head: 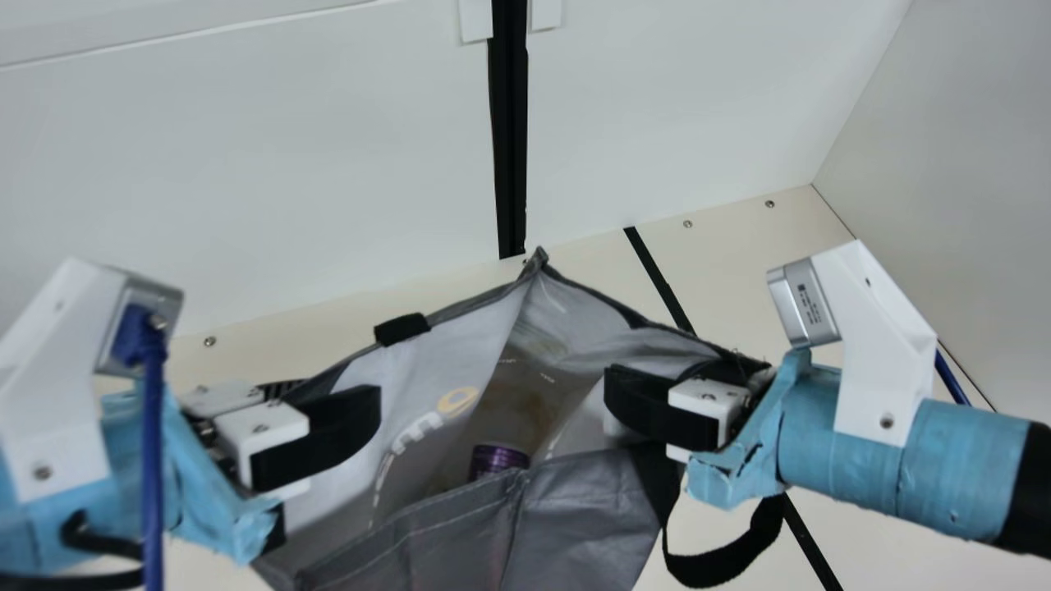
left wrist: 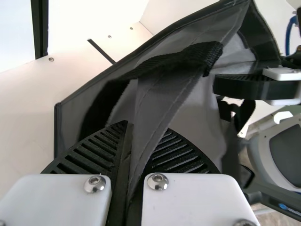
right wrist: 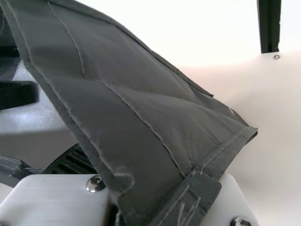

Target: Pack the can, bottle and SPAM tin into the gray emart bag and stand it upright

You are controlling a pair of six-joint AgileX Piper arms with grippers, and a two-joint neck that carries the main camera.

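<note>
We see a big white wall (head: 271, 164) across the top of the main view, and the cream table (head: 739, 254) runs under it. The gray bag (head: 575, 525) is in the bottom middle with its mouth wide open. At the lower left, our left gripper (head: 338, 391) pinches one side of the bag, and the left wrist view shows the cloth squeezed between its two fingers. At the lower right, our right gripper (head: 634, 384) pinches the other side, with cloth between its fingers too. A black strap (head: 714, 572) hangs in a loop near the bottom, just below our right gripper. Inside the bag, low in the middle, sits a shiny purple thing (head: 497, 460); we can't tell if it's the can or the bottle.
</note>
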